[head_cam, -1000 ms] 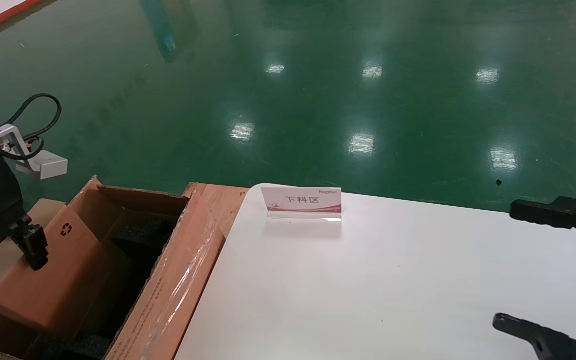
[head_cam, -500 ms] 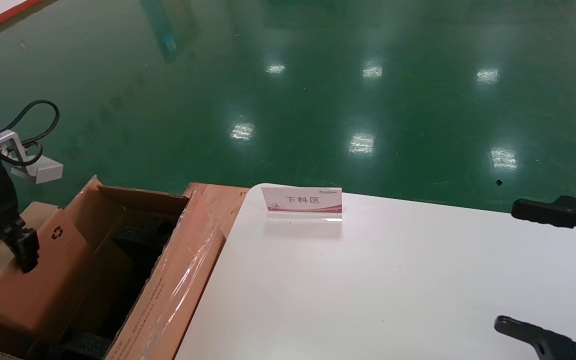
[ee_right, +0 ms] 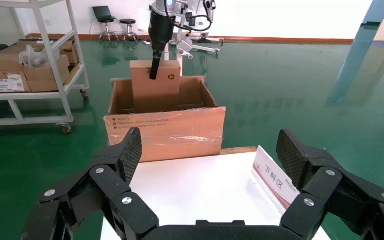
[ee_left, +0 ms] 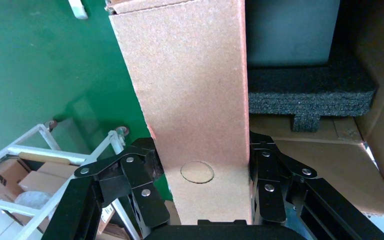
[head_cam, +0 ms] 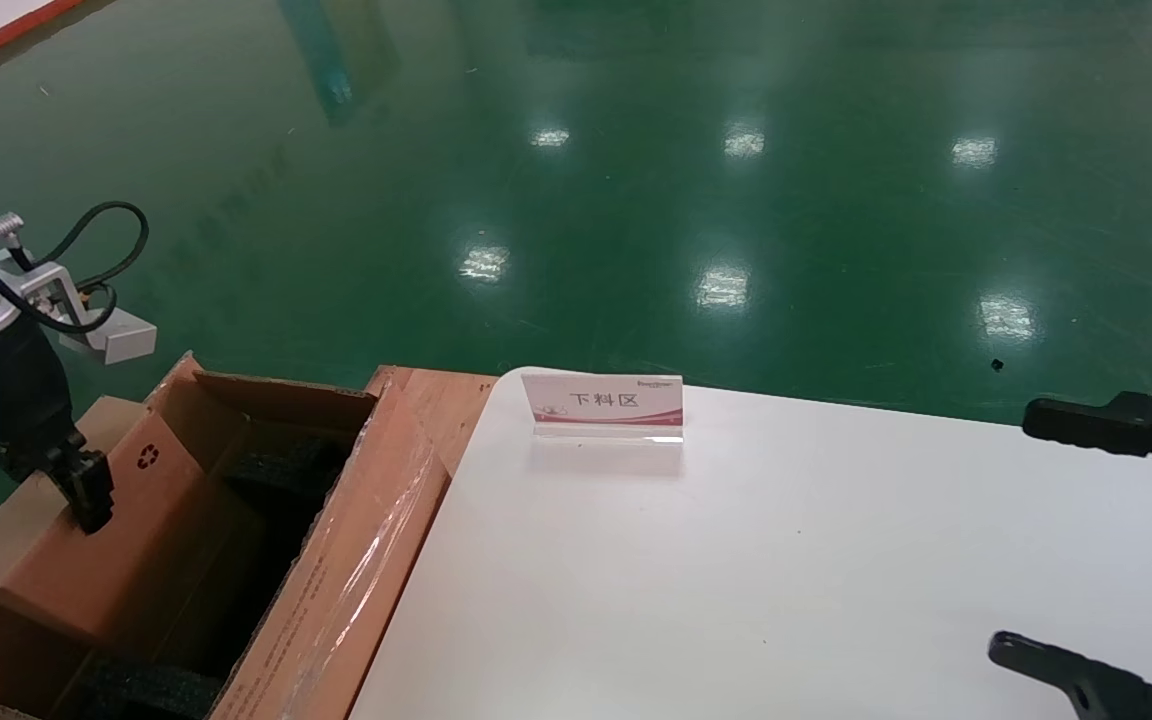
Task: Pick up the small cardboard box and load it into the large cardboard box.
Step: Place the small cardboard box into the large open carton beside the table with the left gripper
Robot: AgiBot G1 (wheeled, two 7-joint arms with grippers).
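A white table [head_cam: 786,560] fills the four o'clock area; a pink-and-white sign [head_cam: 603,405] stands at its eleven o'clock edge, green floor [head_cam: 576,180] beyond.

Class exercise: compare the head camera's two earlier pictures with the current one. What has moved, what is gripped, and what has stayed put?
The left gripper, still clamped on the flat pinkish-brown small cardboard box, shifted just a little sideways and slightly down, carrying the box, half inside the big brown large cardboard box. Unchanged: the carton, the white table, its sign and the open right gripper.
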